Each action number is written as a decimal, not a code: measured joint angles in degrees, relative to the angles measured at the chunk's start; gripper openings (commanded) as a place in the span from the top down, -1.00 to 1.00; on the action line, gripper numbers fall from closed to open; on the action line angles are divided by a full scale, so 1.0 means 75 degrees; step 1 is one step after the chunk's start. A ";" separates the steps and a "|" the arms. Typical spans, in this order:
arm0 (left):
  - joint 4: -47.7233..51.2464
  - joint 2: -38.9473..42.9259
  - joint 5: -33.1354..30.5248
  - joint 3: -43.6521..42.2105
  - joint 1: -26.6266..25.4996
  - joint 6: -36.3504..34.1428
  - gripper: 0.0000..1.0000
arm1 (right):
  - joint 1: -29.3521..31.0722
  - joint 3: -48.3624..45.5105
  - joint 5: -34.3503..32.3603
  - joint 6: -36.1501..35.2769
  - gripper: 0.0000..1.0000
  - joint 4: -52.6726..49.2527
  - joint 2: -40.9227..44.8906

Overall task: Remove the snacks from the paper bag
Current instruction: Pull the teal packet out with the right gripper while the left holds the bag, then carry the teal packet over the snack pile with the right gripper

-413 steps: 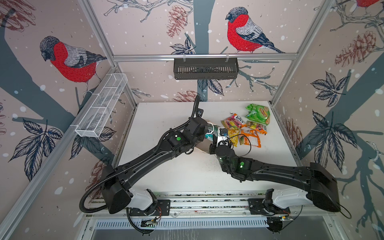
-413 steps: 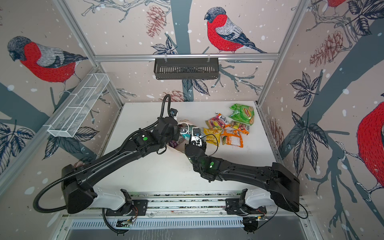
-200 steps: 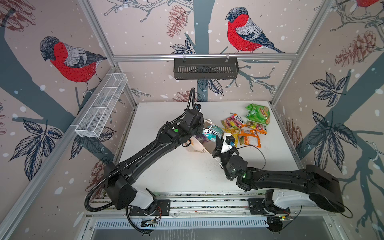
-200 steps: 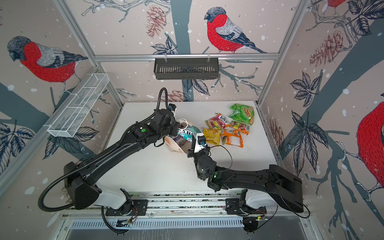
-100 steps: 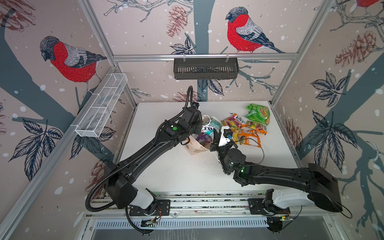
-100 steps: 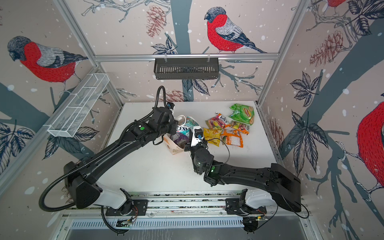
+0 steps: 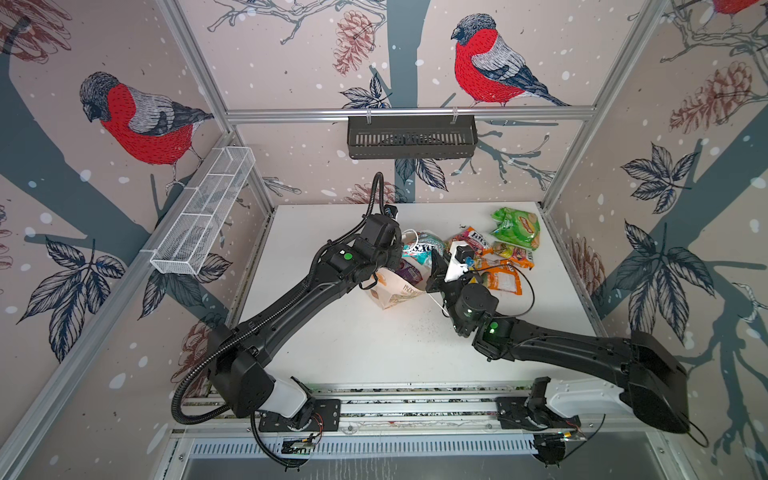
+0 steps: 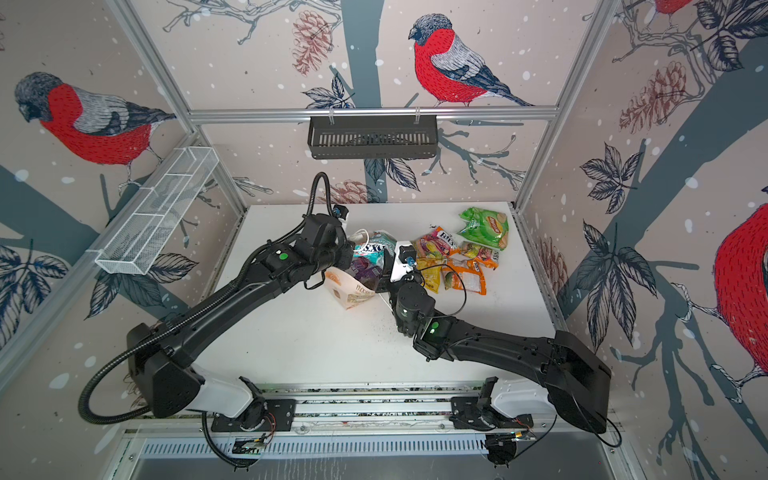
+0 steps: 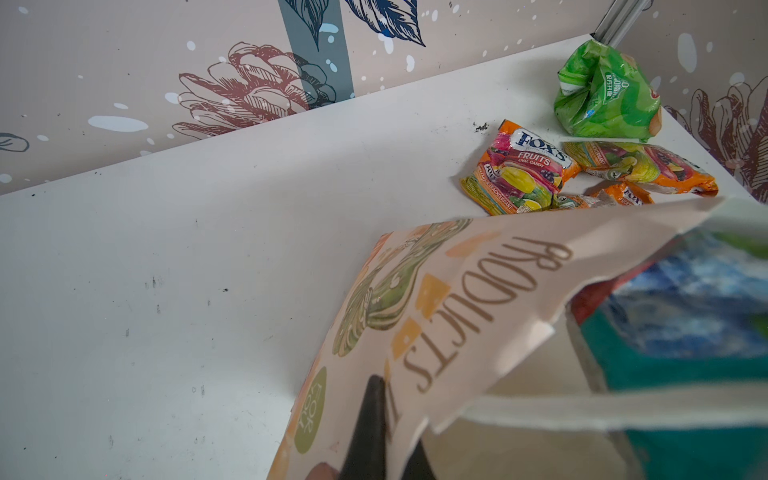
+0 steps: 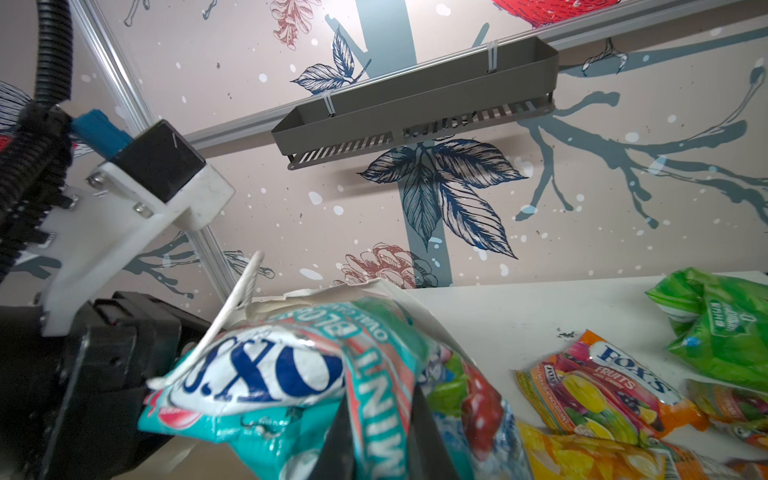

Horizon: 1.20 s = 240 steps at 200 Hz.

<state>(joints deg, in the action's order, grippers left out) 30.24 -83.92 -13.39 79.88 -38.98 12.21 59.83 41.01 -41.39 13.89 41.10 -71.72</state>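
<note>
Pinching the paper bag [image 9: 457, 311] by its rim, the left claw [image 9: 395, 449] is clamped right down, and the left wrist view shows it plainly: dark fingers [image 9: 369, 424] either side of the printed paper wall, nothing but paper between them. Over to both top views, and the bag [image 7: 395, 293] sits crumpled near the middle of the white tabletop [image 7: 353, 345], tilted, its mouth turned up and away towards the back wall, flanked by the two wrists. And the right claw [image 10: 380, 399] is in there! It is nearly closed, its two fingers nipping the teal packet [image 10: 270, 374] across its crinkled middle. That packet bulges out of the bag's mouth, with a white cord handle [image 10: 243, 291] lying across it. In a top view the teal packet [image 8: 372, 247] shows at the bag's opening with a purple packet [image 8: 365, 267] just below it, inside the bag. Out on the tabletop to the right of the bag lies a loose heap: an orange packet [image 7: 469, 241] of fruit sweets, a yellow packet [image 8: 432, 274] just beside the right wrist, and orange wrappers [image 7: 503, 282] touching them. The green packet [image 7: 515, 226], largest of the lot, lies beyond them near the far right corner.
</note>
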 measured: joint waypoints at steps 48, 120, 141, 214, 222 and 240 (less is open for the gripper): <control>0.0017 -0.0219 0.0376 0.0219 0.0353 -0.0082 1.00 | -0.0067 0.0181 0.0527 0.0143 1.00 0.0087 -0.0096; 0.0239 -0.0280 0.1137 0.0527 0.0842 -0.0020 1.00 | -0.0020 0.0082 0.0638 -0.0245 1.00 0.0863 -0.0356; 0.0230 -0.0242 0.1381 0.0519 0.0933 -0.0020 1.00 | -0.0052 -0.0015 0.0653 -0.0254 1.00 0.0915 -0.0198; -0.0195 0.0035 0.1827 0.0026 0.1026 -0.0023 1.00 | -0.0353 -0.0108 0.0921 0.0172 1.00 0.0927 0.0128; -0.0230 0.0079 0.1848 -0.0035 0.1026 -0.0026 1.00 | -0.0379 -0.0067 0.0962 0.0204 1.00 0.0924 0.0137; -0.0347 0.0178 0.1853 -0.0187 0.1032 -0.0029 1.00 | -0.0388 0.0117 0.1032 0.0344 1.00 0.0918 0.0090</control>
<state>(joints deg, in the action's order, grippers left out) 27.64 -82.59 0.51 78.48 -31.24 11.99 56.93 41.89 -33.65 16.47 47.99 -71.05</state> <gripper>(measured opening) 0.043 0.165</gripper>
